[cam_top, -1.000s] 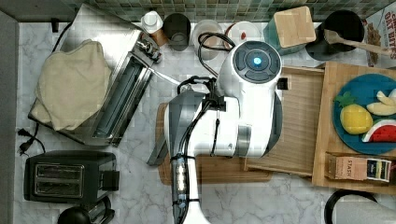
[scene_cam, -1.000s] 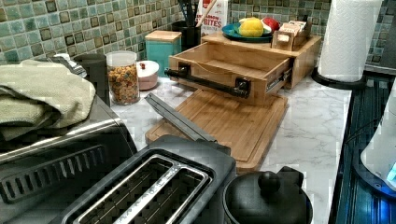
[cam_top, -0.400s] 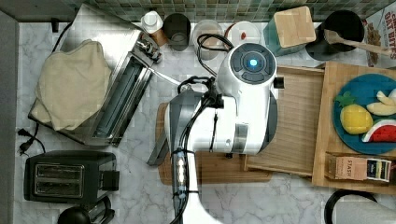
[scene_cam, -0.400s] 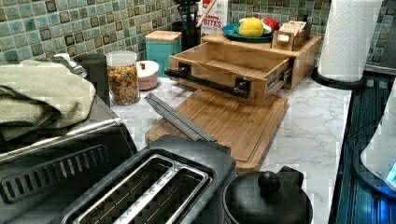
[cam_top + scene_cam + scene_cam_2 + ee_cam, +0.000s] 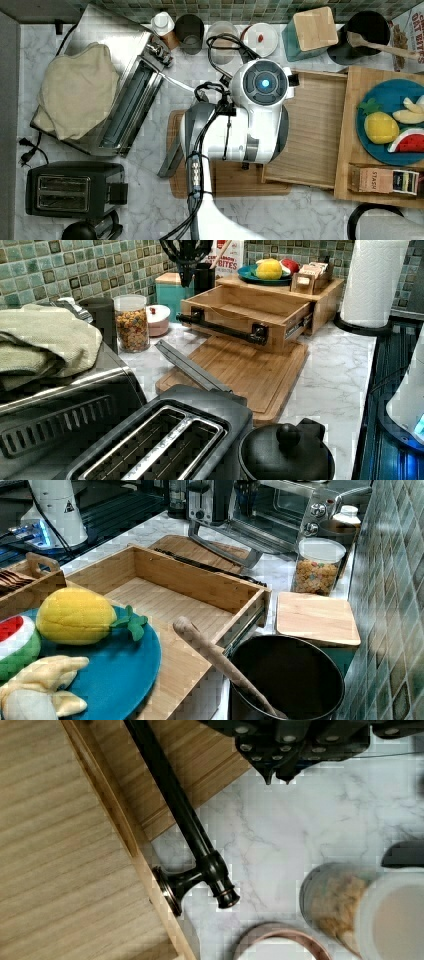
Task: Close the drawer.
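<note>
While the arm hangs over the counter, the entries stand thus:
Gripper (image 5: 280,767): dark fingers close together, tips nearly touching, clamped on nothing; raised above the marble.
Drawer (image 5: 250,307): pulled out of its bamboo cabinet (image 5: 327,297), open, empty; below and beside the gripper.
Handle (image 5: 172,815): dark bar on the drawer front, near the fingertips, not touched.
Cutting board (image 5: 250,372): flat under the drawer front.
Cereal jar (image 5: 131,322): close by the gripper, away from the drawer.
Counter (image 5: 300,830): white marble directly beneath the fingertips.

Light bamboo drawer (image 5: 250,307), pulled wide open and level. Empty inside. Dark bar handle (image 5: 170,805) across its front.
</note>
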Tool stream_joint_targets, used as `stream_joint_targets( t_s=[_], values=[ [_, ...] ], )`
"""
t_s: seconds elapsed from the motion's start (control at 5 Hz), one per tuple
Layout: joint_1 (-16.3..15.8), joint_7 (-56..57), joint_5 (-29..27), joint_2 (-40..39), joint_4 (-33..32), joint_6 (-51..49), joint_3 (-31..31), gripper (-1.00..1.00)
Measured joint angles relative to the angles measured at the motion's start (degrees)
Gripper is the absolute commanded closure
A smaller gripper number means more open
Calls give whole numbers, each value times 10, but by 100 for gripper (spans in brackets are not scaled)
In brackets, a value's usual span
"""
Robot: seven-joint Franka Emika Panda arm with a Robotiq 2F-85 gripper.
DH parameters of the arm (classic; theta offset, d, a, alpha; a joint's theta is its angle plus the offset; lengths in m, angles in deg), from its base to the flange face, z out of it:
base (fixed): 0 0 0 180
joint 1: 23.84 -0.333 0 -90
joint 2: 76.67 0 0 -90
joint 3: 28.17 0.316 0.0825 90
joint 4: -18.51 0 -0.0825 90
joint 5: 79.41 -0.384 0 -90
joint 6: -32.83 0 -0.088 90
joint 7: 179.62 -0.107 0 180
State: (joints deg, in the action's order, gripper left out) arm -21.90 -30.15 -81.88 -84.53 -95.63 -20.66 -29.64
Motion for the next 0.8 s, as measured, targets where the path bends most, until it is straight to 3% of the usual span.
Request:
stream_joint_targets(
  t_s=[0.4, 0.8],
  values=[
    [-3, 34, 0, -29, -44, 1, 3, 100],
    [-3, 89, 9, -73, -55, 66, 9, 100]
  ],
)
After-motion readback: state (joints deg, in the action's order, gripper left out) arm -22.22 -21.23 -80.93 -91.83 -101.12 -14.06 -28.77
